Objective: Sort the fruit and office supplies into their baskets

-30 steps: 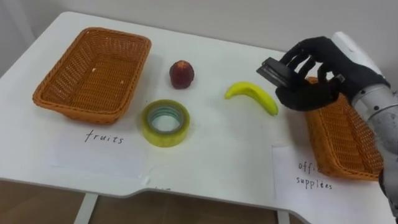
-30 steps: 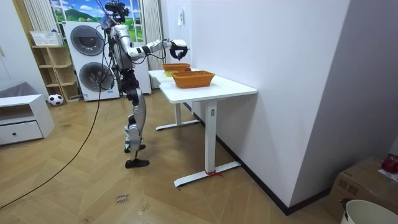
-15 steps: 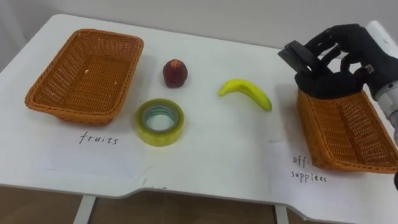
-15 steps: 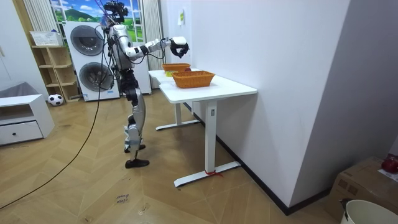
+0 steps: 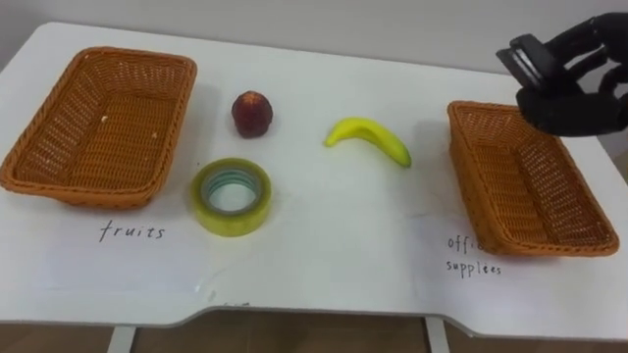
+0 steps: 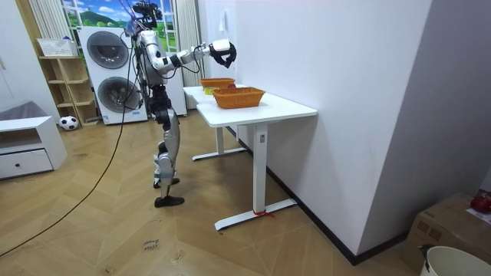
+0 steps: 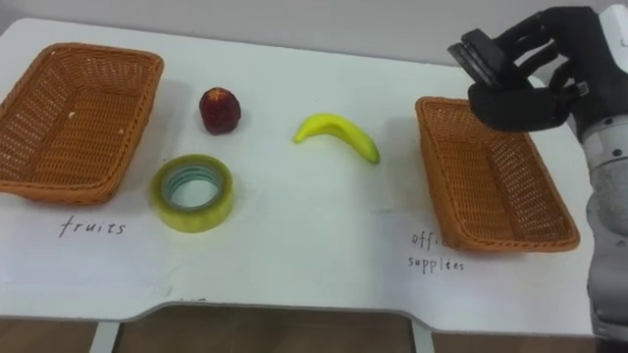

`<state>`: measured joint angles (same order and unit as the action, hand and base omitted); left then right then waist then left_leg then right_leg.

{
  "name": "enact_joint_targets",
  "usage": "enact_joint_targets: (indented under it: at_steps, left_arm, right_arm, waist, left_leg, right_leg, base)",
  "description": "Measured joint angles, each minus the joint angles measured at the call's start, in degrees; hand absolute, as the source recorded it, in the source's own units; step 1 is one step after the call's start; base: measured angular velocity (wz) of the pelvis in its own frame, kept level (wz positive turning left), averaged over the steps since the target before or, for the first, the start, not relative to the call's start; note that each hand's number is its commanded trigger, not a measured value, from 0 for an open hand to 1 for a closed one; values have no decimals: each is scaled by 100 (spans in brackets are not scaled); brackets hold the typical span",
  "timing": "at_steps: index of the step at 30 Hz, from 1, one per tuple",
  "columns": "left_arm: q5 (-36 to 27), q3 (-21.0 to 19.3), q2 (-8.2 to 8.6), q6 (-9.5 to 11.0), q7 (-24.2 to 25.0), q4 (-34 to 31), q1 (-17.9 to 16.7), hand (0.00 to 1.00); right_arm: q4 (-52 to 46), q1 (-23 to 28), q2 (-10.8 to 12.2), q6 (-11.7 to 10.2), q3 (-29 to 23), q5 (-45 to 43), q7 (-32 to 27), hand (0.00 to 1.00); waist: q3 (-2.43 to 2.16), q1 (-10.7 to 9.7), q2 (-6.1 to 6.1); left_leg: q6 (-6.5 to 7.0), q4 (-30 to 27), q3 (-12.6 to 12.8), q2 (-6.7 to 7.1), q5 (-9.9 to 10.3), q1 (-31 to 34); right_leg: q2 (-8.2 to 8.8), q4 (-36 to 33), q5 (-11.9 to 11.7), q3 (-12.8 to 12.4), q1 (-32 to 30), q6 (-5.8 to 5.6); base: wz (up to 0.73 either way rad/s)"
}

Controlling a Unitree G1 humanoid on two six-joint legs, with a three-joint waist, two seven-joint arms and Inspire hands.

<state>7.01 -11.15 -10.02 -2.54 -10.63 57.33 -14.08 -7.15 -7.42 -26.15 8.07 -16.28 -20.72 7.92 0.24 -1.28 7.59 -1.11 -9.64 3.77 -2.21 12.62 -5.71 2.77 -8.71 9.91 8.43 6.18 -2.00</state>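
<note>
right robot hand (image 5: 577,102) clipped at edge | dark item (image 5: 524,59) part-covered

right hand (image 7: 535,83): black, raised, back of the hand turned up and to the right
fingers (image 7: 525,41): curled, pinching a small dark object (image 7: 478,54) against the thumb; object sticks out on the hand's left
right wrist: bent, hand angled in toward the left
right arm (image 6: 188,57): stretched forward from the shoulder at about chest height, elbow slightly bent; forearm enters the eye views along the right edge
stance: upright on both legs in the room view
</note>
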Motion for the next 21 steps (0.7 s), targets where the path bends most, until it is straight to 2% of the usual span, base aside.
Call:
enact_joint_targets:
  at_steps: [12,17,21]
  left_arm:
    - [-4,8,-13,5,-2,-7,-117,0]
    - [5,4,-13,5,-20,-15,-122,0]
    - [82,-4,-14,1,-43,-38,-167,0]
  right_arm:
    - [464,186,0,-2,0,67,-240,100]
    - [709,567,0,-47,3,15,-225,100]
    - [791,677,0,-47,0,-9,-205,100]
  waist:
    - [-36,-11,51]
    - [-12,0,46]
    - [8,-3,6]
  left_leg:
    - [0,-2,74,-4,0,-13]
    - [1,30,85,-4,1,-71]
    - [2,63,113,-10,2,-80]
  right_leg:
    - [1,-6,-1,-34,-14,1]
    - [1,-8,-1,-30,36,1]
    - [-8,-13,-1,-34,24,1]
  base:
    - [-2]
    - [-1]
    - [-5]
